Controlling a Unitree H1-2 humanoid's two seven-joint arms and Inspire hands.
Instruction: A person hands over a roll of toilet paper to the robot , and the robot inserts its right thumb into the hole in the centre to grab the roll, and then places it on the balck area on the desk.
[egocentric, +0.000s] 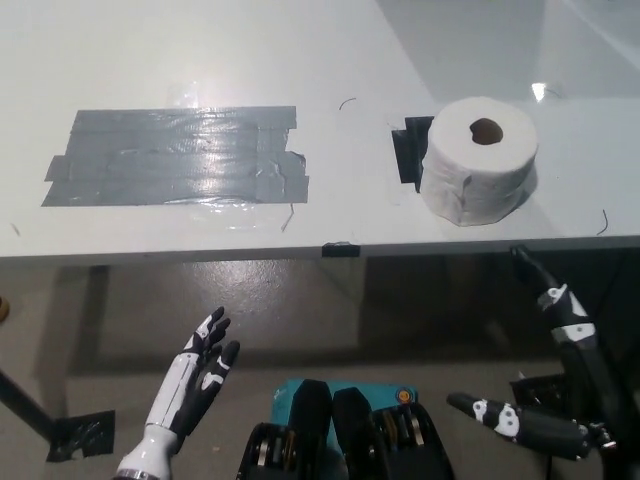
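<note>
The soft white roll (478, 158) stands on end on the smooth pale bench (150, 50), its axis vertical and its round core hole facing up, covering most of a small black patch (408, 150) near the front edge. Well to its left lies a glossy grey tape rectangle (175, 155). Below the bench edge, both hang empty with fingers apart: the white left robot hand (195, 375) and the black right robot hand (545, 375).

White desk (150, 50) gleams under overhead glare, grey tape patch (175, 155) shining; dim brownish floor (300, 310) below.
</note>
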